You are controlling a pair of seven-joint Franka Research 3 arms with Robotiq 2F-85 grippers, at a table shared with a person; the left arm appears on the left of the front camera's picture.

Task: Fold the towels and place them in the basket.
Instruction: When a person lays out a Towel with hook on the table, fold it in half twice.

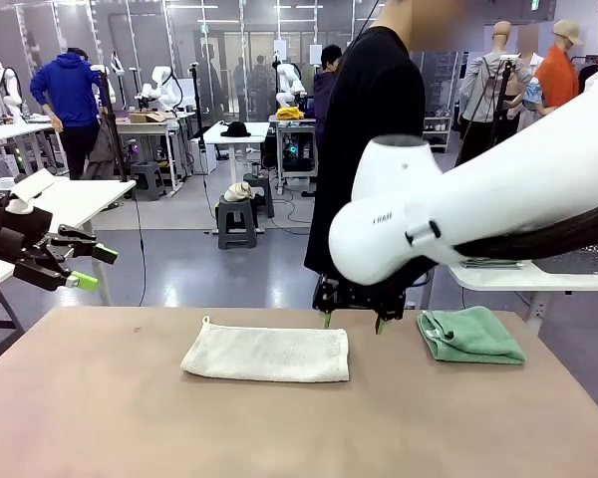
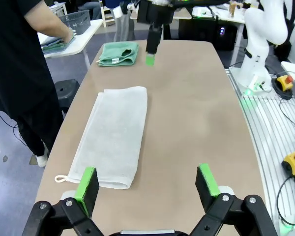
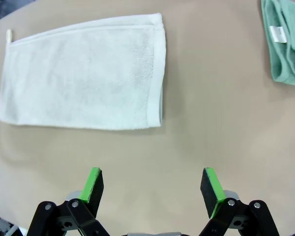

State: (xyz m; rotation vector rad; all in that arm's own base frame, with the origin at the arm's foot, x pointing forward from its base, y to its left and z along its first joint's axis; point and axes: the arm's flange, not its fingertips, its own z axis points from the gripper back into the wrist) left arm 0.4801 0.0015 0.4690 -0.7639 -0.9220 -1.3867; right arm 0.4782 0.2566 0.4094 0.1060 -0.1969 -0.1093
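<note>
— Lying flat beyond the right gripper (image 3: pixel 151 184) and its wide-open, empty jaws is a cream towel (image 3: pixel 83 76), folded lengthwise, a loop at one corner.

— Any writing?

— None readable; the green towel (image 3: pixel 285 42) up-right shows a white tag. The left gripper (image 2: pixel 147 182) gapes empty too.
</note>
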